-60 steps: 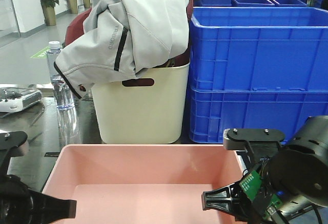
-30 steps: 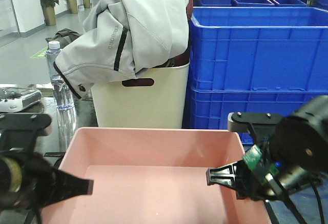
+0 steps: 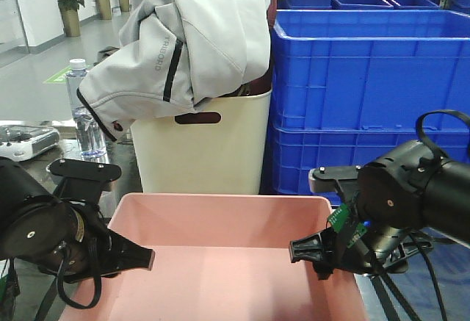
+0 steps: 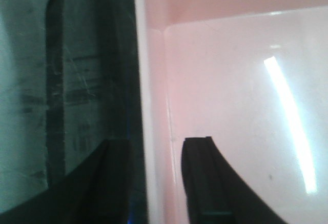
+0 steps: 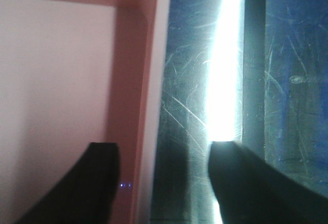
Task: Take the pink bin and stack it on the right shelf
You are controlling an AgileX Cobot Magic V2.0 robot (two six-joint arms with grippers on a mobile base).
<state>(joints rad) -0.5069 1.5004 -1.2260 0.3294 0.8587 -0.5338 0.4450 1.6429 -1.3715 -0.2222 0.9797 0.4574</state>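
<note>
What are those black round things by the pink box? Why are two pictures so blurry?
Those are a robot's two arms. The big picture looks forward from the robot: its left gripper and right gripper reach down at the side walls of the pink bin. The blurry pictures come from small cameras on each wrist. Each shows two black fingers, one inside the bin wall, one outside, no longer squeezing. Under the bin is a dark shiny surface marked with black tape. Behind stand a cream bin draped with a grey jacket, blue crates and a water bottle.
</note>
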